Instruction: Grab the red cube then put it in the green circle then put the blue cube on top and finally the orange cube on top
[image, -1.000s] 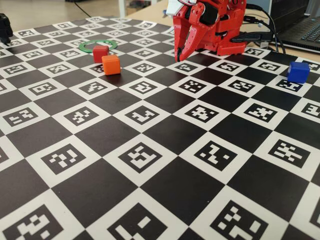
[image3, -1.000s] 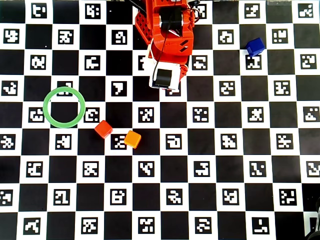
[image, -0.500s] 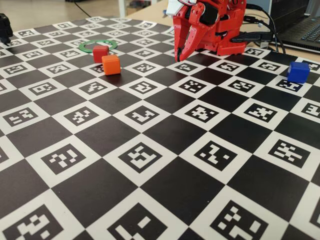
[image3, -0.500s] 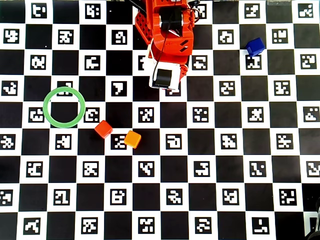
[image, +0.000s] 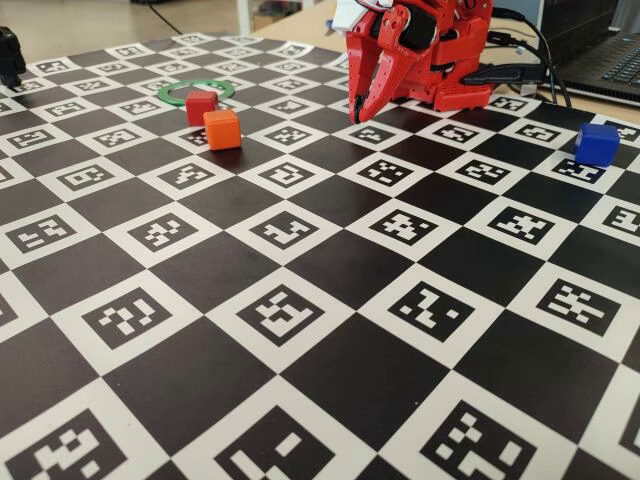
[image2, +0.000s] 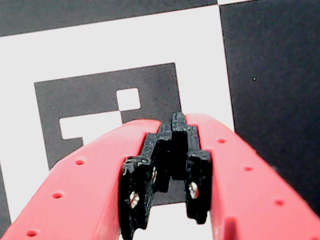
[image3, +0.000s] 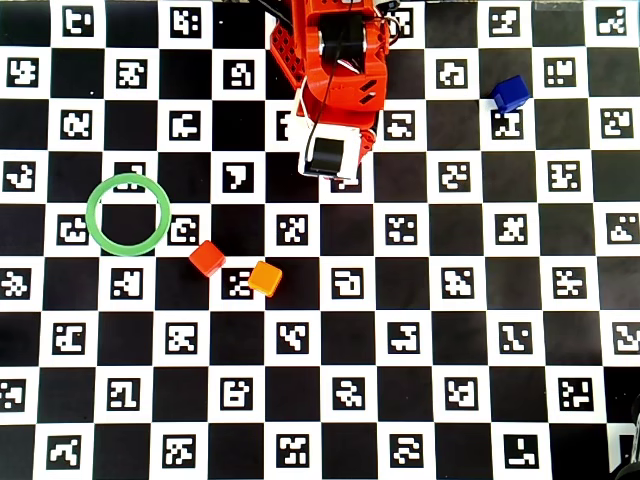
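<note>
- The gripper (image2: 172, 132) points down at the checkered marker board (image: 330, 300); in the wrist view its two red fingers (image2: 95, 185) meet at the black pads with nothing between them, so they are together and empty.
- Directly under the fingertips lies only a printed marker square; no cube shows in the wrist view.
- In the overhead view the red cube (image3: 207, 258) lies below and left of the gripper (image3: 328, 170), well apart from it, with the orange cube (image3: 265, 278) just beside it on the gripper's side.
- The green circle (image3: 128, 213) lies just beyond the red cube, its centre open.
- The blue cube (image3: 510, 93) sits far off on the opposite side of the fingers.
- The red cube looks light, rigid and matte, so probably not slippery; I would pinch two opposite flat faces at mid-height, choosing the pair that keeps the fingers off the orange neighbour.
</note>
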